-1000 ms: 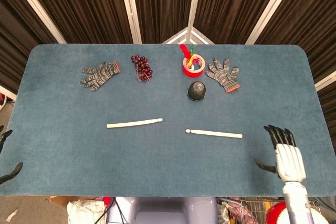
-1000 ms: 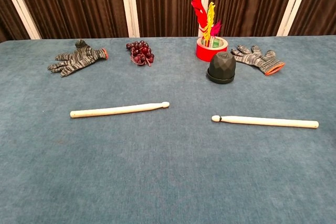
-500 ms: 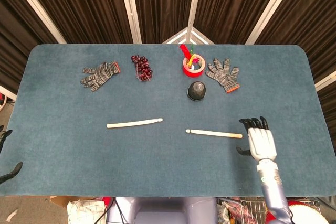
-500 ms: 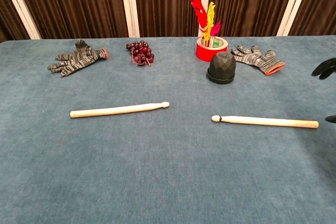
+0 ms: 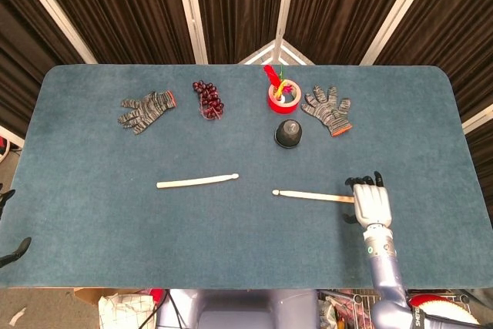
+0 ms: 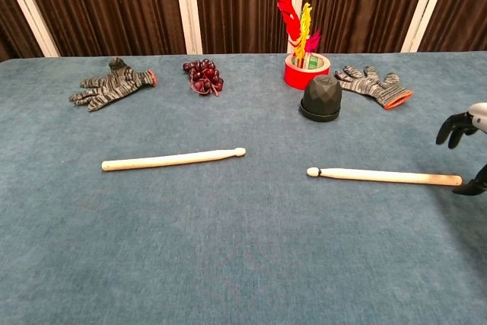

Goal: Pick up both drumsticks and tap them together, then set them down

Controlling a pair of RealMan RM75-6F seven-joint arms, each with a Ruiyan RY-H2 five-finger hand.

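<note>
Two pale wooden drumsticks lie apart on the blue table. The left drumstick (image 5: 197, 182) (image 6: 173, 159) lies tip to the right. The right drumstick (image 5: 312, 195) (image 6: 380, 176) lies tip to the left. My right hand (image 5: 371, 202) (image 6: 461, 124) hovers at that stick's butt end, with its fingers (image 6: 453, 126) above the stick and its thumb below, not closed on it. Only dark fingertips of my left hand (image 5: 15, 251) show at the table's left edge, spread apart and far from the left drumstick.
Along the back lie a grey knit glove (image 5: 146, 109), a bunch of dark red grapes (image 5: 209, 99), a red tape roll holding feathers (image 5: 282, 95), a black faceted cup (image 5: 289, 133) and a second grey glove (image 5: 326, 109). The table's front edge (image 5: 231, 286) runs close below the hands.
My right hand has moved left and forward from the table's right front corner to the butt end of the right drumstick. Both drumsticks lie as before.
</note>
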